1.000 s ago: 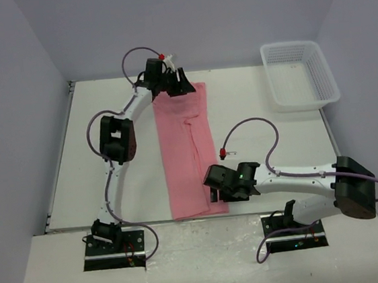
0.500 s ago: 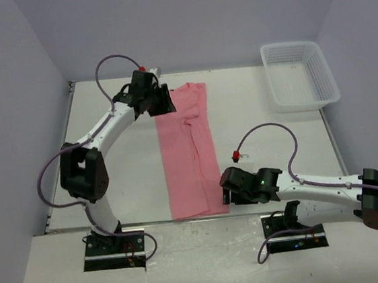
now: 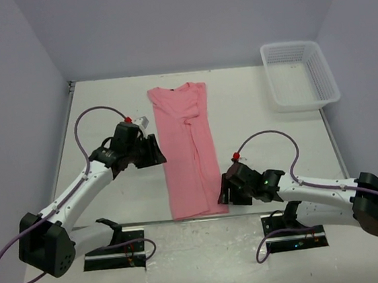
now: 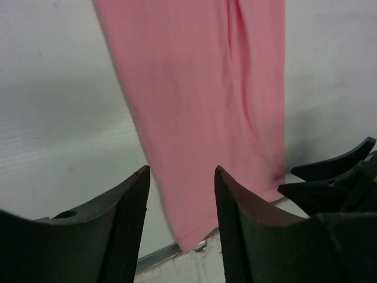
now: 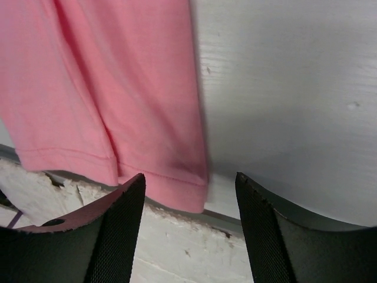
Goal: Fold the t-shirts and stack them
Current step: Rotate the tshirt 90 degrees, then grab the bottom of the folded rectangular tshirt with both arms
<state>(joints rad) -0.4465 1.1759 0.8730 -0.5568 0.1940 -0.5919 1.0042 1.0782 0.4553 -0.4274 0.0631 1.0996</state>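
- The t-shirt [image 3: 188, 148] lies folded into a long strip, its hem at the near edge of the table [image 3: 277, 139].
- The left gripper [image 3: 152, 152], jaws apart and empty, is just left of the shirt's middle.
- The right gripper [image 3: 223, 193], likewise apart and empty, is beside its near right corner.
- Pinch every layer at the hem and lift evenly.

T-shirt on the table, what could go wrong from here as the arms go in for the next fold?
1. The hem of the t-shirt lies at the near edge of the table; the open right gripper beside that corner might hit the edge or miss the fabric.
2. The shirt lies folded in layers; a pinch on the top layer alone would likely undo the fold.
3. The open left gripper sits beside mid-length; uneven lifting could skew it.
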